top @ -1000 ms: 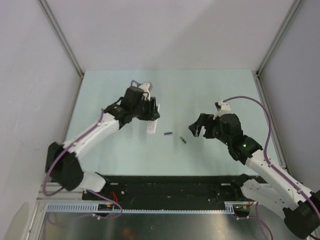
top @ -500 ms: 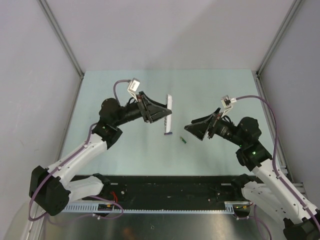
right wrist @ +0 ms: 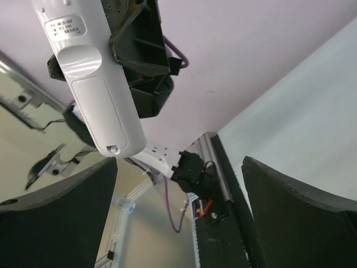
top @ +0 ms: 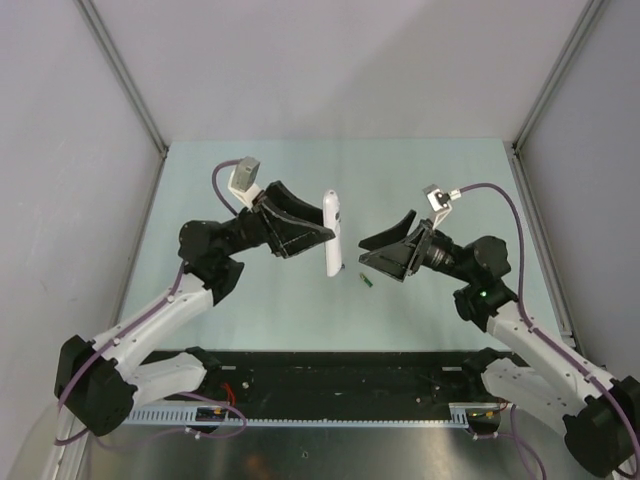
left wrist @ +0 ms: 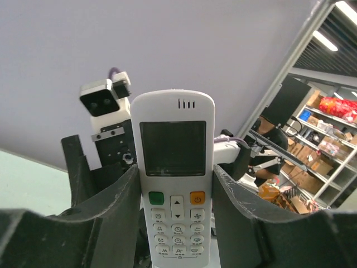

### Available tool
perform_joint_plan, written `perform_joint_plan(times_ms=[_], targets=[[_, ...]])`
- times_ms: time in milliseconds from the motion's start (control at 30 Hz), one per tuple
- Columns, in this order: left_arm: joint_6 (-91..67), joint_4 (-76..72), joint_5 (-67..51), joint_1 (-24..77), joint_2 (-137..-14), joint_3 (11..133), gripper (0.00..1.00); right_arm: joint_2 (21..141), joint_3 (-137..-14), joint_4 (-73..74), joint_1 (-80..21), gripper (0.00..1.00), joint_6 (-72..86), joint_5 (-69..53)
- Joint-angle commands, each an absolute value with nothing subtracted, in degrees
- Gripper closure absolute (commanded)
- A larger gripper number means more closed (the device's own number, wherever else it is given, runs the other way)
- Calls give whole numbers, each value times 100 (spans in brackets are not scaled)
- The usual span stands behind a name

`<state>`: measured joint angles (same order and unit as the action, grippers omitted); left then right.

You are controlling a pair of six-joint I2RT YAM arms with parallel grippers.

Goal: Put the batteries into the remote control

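Two arms meet over the middle of the pale green table (top: 430,180), grippers pointing at each other. Your left gripper (top: 318,235) is clamped on the remote control (top: 332,225) by its long edges and holds it lifted off the table, with the display end beyond the fingertips. The button face looks back at the left wrist camera. The back faces the right wrist camera, with the battery cover (right wrist: 106,111) in place. Your right gripper (top: 365,252) sits just right of the remote, not touching it, jaws spread wide with nothing between them. The green battery (top: 366,281) lies on the table, near side of that gap. The dark battery (top: 344,268) barely shows at the remote's near end.
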<state>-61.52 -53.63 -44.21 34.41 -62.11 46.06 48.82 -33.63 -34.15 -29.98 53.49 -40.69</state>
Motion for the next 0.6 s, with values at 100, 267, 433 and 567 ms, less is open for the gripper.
perform_joint_plan(times_ms=[100, 267, 433, 567], targets=[[-6565, -6432, -4755, 3559, -6205, 4632, 100, 5965, -3331, -7144, -3217, 3, 7459, -4860], [-6829, -6855, -4860, 3726, -6451, 4746, 100, 6961, -3436, -9079, -3366, 5, 8527, -4843], [-7031, -7268, -4869, 3806, -6600, 4737, 100, 6917, -3533, -9053, -3524, 5, 8288, -4825], [-7110, -7523, -4860, 3806, -6741, 4720, 100, 6838, -3621, -9062, -3586, 5, 8253, -4834]])
